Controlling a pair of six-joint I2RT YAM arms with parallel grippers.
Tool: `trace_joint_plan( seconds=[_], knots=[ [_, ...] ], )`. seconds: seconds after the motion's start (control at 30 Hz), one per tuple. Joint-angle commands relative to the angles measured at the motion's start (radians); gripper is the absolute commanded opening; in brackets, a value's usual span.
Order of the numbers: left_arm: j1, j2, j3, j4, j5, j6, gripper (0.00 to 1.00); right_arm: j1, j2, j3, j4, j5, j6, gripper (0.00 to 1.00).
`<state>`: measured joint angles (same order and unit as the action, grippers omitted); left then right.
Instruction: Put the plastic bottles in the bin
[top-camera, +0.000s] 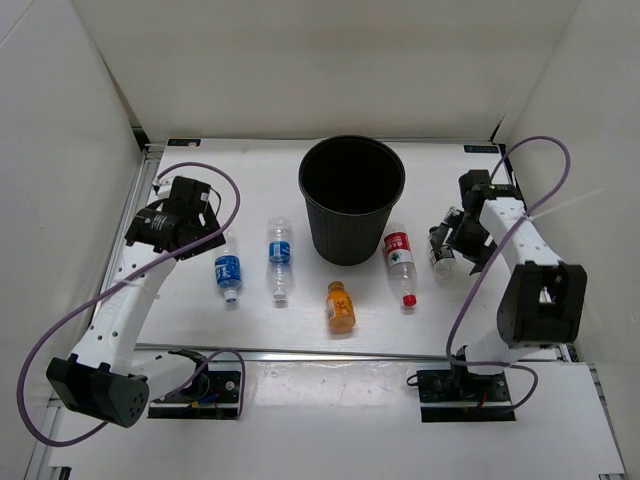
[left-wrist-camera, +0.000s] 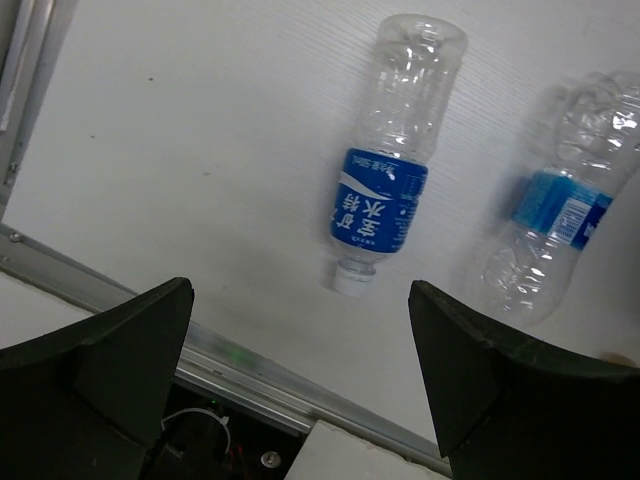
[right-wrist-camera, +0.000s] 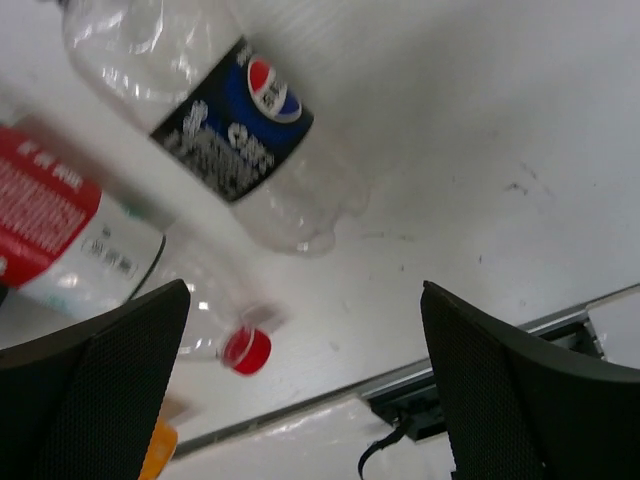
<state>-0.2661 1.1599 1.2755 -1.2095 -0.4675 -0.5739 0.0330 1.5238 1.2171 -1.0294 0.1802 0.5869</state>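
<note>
The bin (top-camera: 352, 200), round and black, stands upright at the table's back middle. Five plastic bottles lie on the table in front of it: a short blue-labelled one (top-camera: 228, 275) (left-wrist-camera: 385, 200), a longer clear blue-labelled one (top-camera: 279, 258) (left-wrist-camera: 560, 215), a stubby orange one (top-camera: 340, 306), a red-labelled one (top-camera: 401, 262) (right-wrist-camera: 60, 230) and a black-labelled one (top-camera: 443, 252) (right-wrist-camera: 230, 120). My left gripper (top-camera: 207, 232) (left-wrist-camera: 300, 300) hangs open above the table, just left of the short blue bottle. My right gripper (top-camera: 456, 236) (right-wrist-camera: 305, 300) is open over the black-labelled bottle, holding nothing.
White walls enclose the table on three sides. An aluminium rail (top-camera: 330, 352) runs along the near edge, with both arm bases and their cables in front of it. A purple cable (top-camera: 545, 150) loops off each arm.
</note>
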Motion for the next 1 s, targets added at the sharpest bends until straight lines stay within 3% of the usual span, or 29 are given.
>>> trace_joint_plan(
  seconds=[0.0, 0.3, 0.43, 0.53, 0.63, 0.73, 0.97],
  knots=[
    [-0.005, -0.035, -0.005, 0.059, 0.099, 0.048, 1.0, 0.001, 0.108, 0.079, 0.066, 0.093, -0.035, 1.0],
    [-0.005, 0.011, 0.018, 0.013, 0.101, 0.078, 1.0, 0.03, 0.303, 0.156, 0.138, 0.12, -0.096, 1.0],
    [-0.005, 0.021, 0.018, 0.013, 0.092, 0.1, 1.0, 0.039, 0.338, 0.145, 0.184, 0.064, -0.105, 1.0],
    [-0.005, 0.032, 0.018, 0.004, 0.082, 0.088, 1.0, 0.039, 0.36, 0.122, 0.212, 0.033, -0.116, 0.82],
    [-0.005, 0.052, 0.018, 0.004, 0.082, 0.066, 1.0, 0.039, 0.36, 0.11, 0.212, 0.033, -0.116, 0.81],
    [-0.005, 0.063, -0.007, 0.004, 0.092, 0.057, 1.0, 0.039, 0.351, 0.121, 0.198, 0.033, -0.116, 0.73],
    [-0.005, 0.106, 0.001, 0.037, 0.102, 0.048, 1.0, -0.054, 0.256, 0.22, 0.068, 0.012, -0.012, 0.36]
  ],
)
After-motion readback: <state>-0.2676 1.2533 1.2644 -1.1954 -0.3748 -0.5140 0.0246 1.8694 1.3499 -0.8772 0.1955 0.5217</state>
